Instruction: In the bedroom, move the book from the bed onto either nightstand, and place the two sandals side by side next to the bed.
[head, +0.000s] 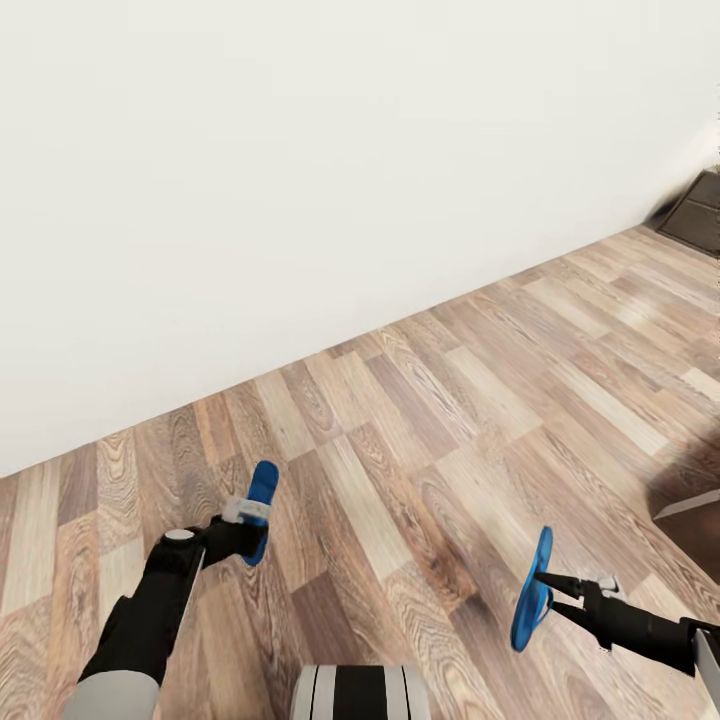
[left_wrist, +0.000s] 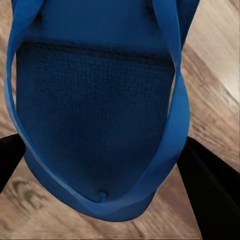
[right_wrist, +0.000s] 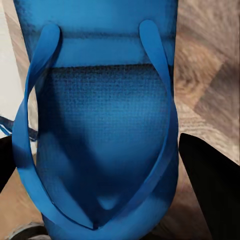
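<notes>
Each arm carries one bright blue sandal above the wood-plank floor. In the head view my left gripper (head: 243, 525) is shut on a sandal (head: 261, 492) that points away from me at lower left. My right gripper (head: 545, 590) at lower right is shut on the other sandal (head: 532, 592), held on edge. The left wrist view has its sandal (left_wrist: 95, 110) close up, straps toward the camera, between black fingers (left_wrist: 212, 190). The right wrist view has its sandal (right_wrist: 100, 125) the same way between black fingers (right_wrist: 212, 185). The book, bed and nightstand are out of view.
A plain white wall (head: 300, 180) runs across the far side, meeting the floor (head: 450, 400) on a diagonal. A dark brown piece of furniture (head: 702, 212) stands against the wall at far right. Another dark brown edge (head: 690, 505) shows at mid right. My base (head: 360, 692) shows at the bottom.
</notes>
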